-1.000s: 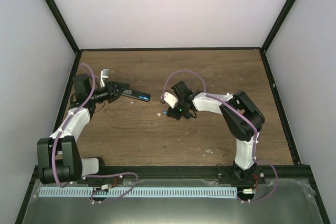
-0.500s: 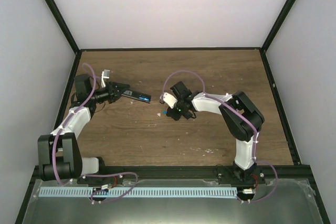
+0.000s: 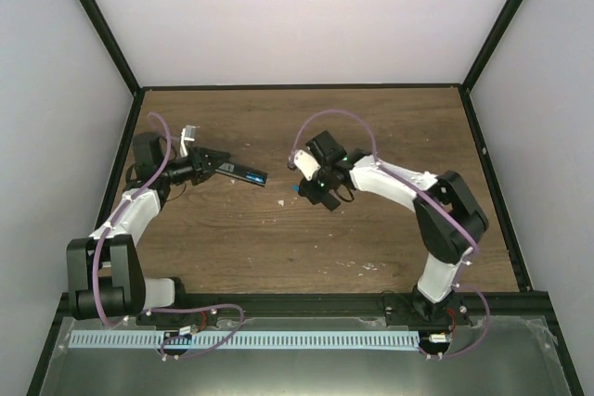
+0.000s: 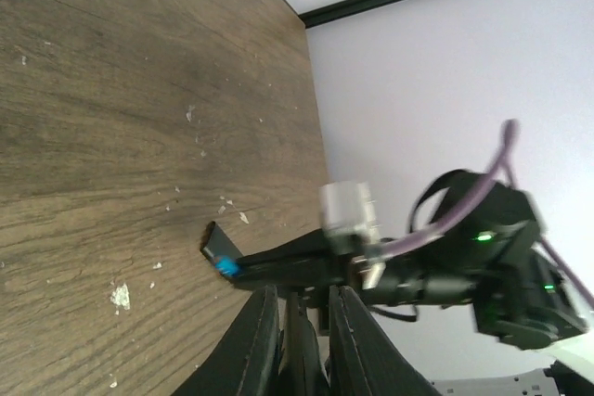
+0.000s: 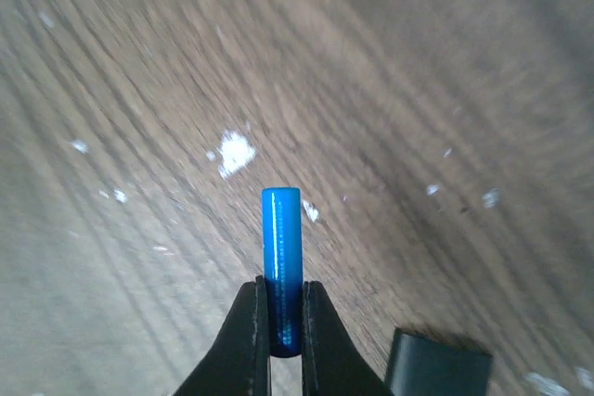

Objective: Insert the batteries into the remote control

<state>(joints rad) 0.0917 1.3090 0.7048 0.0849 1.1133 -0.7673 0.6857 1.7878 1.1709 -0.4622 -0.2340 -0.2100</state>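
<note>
Clamped tight in right gripper (image 5: 282, 296) — one blue battery (image 5: 281, 243), far end protruding; in closed left gripper (image 3: 221, 164) — remote control (image 3: 245, 172).

Blue battery (image 5: 281, 266), black remote (image 3: 243, 172), brown table (image 3: 390, 127)

White arm links (image 3: 385, 181), black joints (image 3: 102, 275), purple cables (image 3: 325, 127), dark pincer fingers (image 5: 247, 340), green LED (image 4: 481, 237) on R wrist
</note>
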